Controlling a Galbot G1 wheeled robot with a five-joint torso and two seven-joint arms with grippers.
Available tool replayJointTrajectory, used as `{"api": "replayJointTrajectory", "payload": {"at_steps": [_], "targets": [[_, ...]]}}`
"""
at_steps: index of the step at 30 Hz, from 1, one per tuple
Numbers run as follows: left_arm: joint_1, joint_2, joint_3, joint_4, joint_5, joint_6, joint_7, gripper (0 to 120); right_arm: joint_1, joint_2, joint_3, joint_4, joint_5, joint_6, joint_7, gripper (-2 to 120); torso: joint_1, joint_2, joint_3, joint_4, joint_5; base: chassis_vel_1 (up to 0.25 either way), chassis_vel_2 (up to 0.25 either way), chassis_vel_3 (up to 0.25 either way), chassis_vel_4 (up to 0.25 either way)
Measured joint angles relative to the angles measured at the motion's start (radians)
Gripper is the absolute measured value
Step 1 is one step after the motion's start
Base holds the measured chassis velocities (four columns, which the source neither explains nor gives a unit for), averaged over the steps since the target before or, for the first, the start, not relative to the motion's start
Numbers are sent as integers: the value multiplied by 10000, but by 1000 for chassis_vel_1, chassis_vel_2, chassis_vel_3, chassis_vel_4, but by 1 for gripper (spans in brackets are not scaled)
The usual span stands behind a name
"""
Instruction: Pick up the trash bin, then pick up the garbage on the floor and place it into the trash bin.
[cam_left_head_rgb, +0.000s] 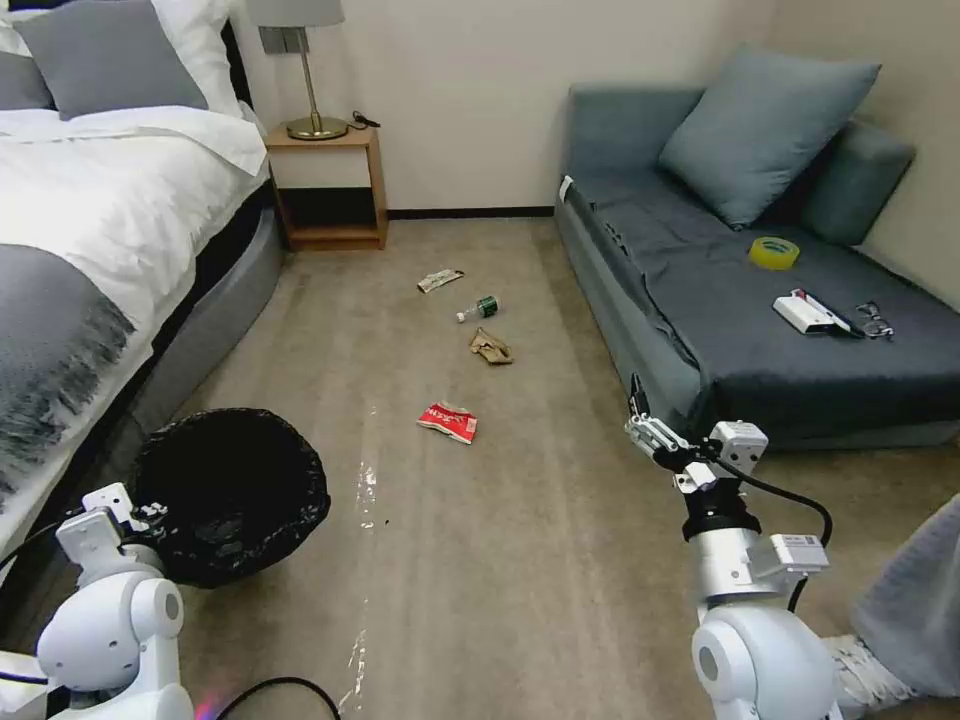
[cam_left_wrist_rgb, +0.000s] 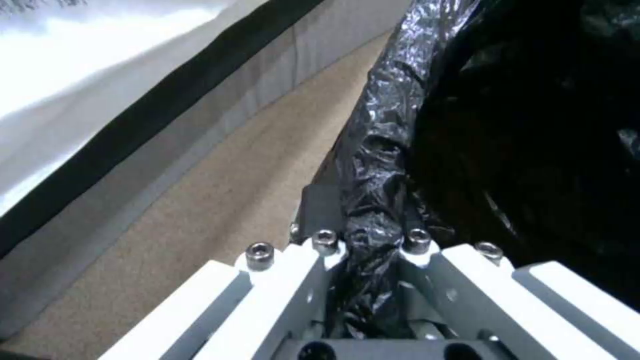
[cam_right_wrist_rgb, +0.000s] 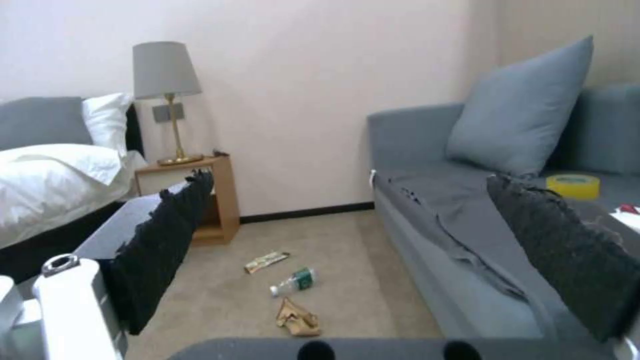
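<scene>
I log the right gripper (cam_left_head_rgb: 640, 425) spread empty, red wrapper (cam_left_head_rgb: 447, 421) at its 9 o'clock (left gripper (cam_left_wrist_rgb: 367, 240) pinches the trash bin (cam_left_head_rgb: 232, 492) rim).

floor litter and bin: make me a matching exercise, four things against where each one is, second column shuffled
Things:
1. trash bin
2. red-and-white wrapper
3. green-labelled bottle
4. flat beige wrapper

Places:
A. floor litter piece farthest from the robot, towards the nightstand
B. between the beige wrapper and the crumpled tan paper
C. beside the bed, its bag-covered rim in the left gripper
D. floor litter piece nearest the robot

Pairs: 1-C, 2-D, 3-B, 4-A
</scene>
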Motion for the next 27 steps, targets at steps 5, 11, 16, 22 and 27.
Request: {"api": "replayJointTrajectory", "payload": {"at_steps": [5, 11, 16, 22, 27], "targets": [[-44, 3, 0, 56, -44, -30, 0, 2, -7, 11, -2, -3, -54, 86, -54, 100, -1, 0, 0, 1, 0, -22, 26, 25, -20], [-65, 19, 1, 78, -86, -49, 0, 2, -12, 18, -9, -4, -82, 150, -87, 100, 0, 0, 0, 1, 0, -134, 125, 129, -119], [-62, 20, 20, 110, -101, -106, 1, 2, -40, 21, -12, -3, -111, 203, -119, 100, 0, 0, 1, 0, -1, -225, 202, 217, -201], [-46, 1, 26, 140, -109, -154, 6, 2, -90, 19, -62, 2, -150, 248, -157, 100, 0, 0, 0, 0, 0, -194, 193, 173, -194], [-41, -20, 12, 169, -109, -189, -10, 2, -110, 13, -102, 3, -180, 257, -183, 100, 0, 0, 0, 0, 0, -141, 149, 150, -161]]}}
